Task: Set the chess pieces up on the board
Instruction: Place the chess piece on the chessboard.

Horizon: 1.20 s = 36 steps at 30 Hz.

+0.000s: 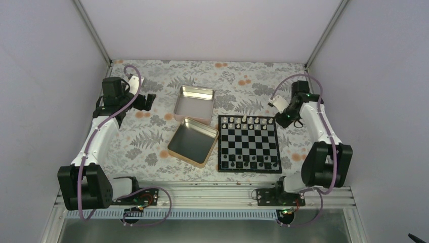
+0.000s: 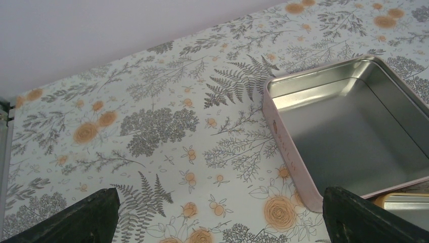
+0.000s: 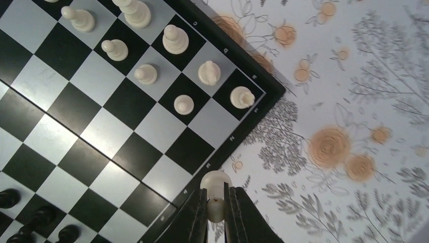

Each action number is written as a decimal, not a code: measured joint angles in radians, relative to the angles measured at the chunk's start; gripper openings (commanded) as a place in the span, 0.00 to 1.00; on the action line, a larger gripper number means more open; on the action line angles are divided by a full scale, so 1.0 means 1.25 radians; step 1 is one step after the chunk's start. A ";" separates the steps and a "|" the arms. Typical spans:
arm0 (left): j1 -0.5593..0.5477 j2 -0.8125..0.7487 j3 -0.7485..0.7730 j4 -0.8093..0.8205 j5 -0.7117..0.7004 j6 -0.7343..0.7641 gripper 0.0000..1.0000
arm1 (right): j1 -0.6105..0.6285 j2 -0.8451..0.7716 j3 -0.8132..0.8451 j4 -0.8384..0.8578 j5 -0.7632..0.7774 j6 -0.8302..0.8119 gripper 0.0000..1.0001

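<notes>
The black-and-silver board (image 1: 249,144) lies right of centre. Cream-white pieces (image 1: 248,121) stand along its far rows, dark pieces (image 1: 246,163) along its near row. My right gripper (image 1: 285,117) hovers just past the board's far right corner. In the right wrist view it (image 3: 216,200) is shut on a cream-white pawn (image 3: 216,186), held above the board's rim (image 3: 230,147). Several cream pieces (image 3: 183,104) stand near that corner. My left gripper (image 1: 146,101) is open and empty at the far left, over bare cloth (image 2: 217,167) beside a tin.
Two shallow square metal tins lie left of the board: one farther back (image 1: 194,103), also in the left wrist view (image 2: 354,136), and one nearer (image 1: 192,141). Flowered cloth covers the table. Walls close in both sides and the back.
</notes>
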<state>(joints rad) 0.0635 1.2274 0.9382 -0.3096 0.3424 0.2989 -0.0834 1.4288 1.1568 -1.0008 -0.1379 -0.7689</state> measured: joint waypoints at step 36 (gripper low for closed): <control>0.000 0.000 0.000 0.000 0.000 0.000 1.00 | -0.004 0.223 -0.042 0.130 -0.045 -0.014 0.14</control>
<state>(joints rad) 0.0635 1.2278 0.9382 -0.3096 0.3424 0.2993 -0.0879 1.7073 1.1042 -0.8379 -0.1940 -0.7860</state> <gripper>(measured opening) 0.999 0.119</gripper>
